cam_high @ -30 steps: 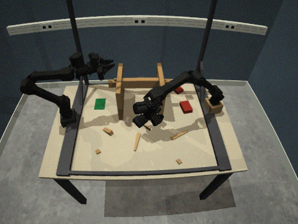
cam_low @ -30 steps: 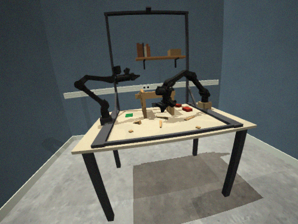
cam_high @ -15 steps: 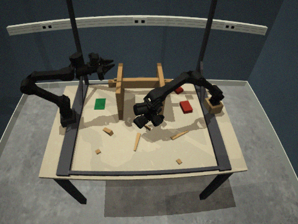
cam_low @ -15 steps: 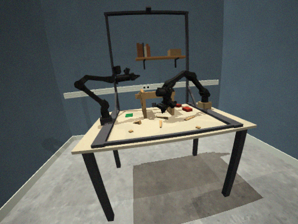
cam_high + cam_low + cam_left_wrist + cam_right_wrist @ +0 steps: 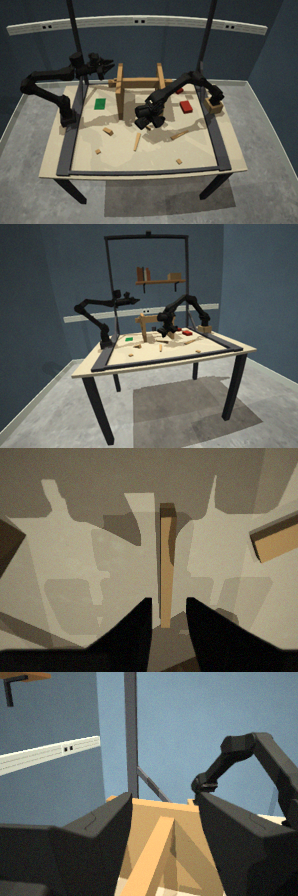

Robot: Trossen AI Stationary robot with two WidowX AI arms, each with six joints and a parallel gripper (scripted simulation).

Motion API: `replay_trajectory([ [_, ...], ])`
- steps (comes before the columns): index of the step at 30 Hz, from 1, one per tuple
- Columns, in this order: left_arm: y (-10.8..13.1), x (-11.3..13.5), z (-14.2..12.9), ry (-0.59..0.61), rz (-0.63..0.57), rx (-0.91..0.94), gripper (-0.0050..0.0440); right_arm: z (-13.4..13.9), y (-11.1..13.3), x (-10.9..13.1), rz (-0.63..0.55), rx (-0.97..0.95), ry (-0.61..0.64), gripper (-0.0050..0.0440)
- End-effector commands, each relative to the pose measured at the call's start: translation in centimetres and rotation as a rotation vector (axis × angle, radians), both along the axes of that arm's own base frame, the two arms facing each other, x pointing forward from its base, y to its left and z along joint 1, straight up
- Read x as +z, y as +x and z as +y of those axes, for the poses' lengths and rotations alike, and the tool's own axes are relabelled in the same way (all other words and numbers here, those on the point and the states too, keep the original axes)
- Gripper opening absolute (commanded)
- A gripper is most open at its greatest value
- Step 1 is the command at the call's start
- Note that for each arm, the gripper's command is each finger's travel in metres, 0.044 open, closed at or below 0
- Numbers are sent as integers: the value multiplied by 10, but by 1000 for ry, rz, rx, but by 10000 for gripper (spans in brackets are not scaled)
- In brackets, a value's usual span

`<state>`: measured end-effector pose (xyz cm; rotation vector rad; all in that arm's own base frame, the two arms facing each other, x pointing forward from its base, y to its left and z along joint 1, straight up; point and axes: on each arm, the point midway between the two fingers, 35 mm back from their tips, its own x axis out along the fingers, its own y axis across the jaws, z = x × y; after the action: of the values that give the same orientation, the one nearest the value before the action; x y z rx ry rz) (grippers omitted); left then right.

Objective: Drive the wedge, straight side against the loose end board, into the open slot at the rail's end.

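Well, the right gripper [image 5: 108,70] [image 5: 138,300] [image 5: 165,799] is up high at the picture's left, part open with nothing in it. Next comes a green patch [image 5: 100,103] [image 5: 128,339] on the pale table [image 5: 125,162] [image 5: 140,356]. One end board [image 5: 120,93] [image 5: 144,329] stands up, then the rail [image 5: 139,81] [image 5: 151,318] [image 5: 150,859] runs across to the other end board [image 5: 160,75] [image 5: 170,332] [image 5: 192,832]. The left arm hides part of that one. I can't make out the slot.

The left gripper [image 5: 149,122] [image 5: 165,334] [image 5: 168,604] points down, a little open, and holds nothing. Under it, a wedge [image 5: 148,127] [image 5: 162,341] [image 5: 166,568] lies on the table, half hidden from the top. A red block [image 5: 186,106] [image 5: 187,333] sits to the right. Shadows make dark shapes on the wood. Behind are blue walls [image 5: 105,54] [image 5: 87,278] [image 5: 200,707], and a shelf [image 5: 161,282] [image 5: 30,676], cut off in the right wrist view.
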<state>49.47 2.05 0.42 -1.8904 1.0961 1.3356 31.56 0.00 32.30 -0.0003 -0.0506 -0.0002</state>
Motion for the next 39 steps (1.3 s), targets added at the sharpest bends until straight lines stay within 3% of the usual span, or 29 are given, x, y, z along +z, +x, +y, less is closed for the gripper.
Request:
replay_trajectory([
  [1,0,17,14,-30,-58,6,100,0,-1,12,-24,3,4,187],
  [5,-2,12,17,-58,-62,2,100,0,-1,12,-24,3,4,187],
  [18,-28,11,63,-262,-221,-4,100,0,-1,12,-24,3,4,187],
  [23,-28,10,59,-270,-224,-13,100,0,-1,12,-24,3,4,187],
  [25,-34,-6,57,-273,-165,5,100,0,-1,12,-24,3,4,187],
  [39,-35,-7,60,-274,-167,11,100,0,-1,12,-24,3,4,187],
])
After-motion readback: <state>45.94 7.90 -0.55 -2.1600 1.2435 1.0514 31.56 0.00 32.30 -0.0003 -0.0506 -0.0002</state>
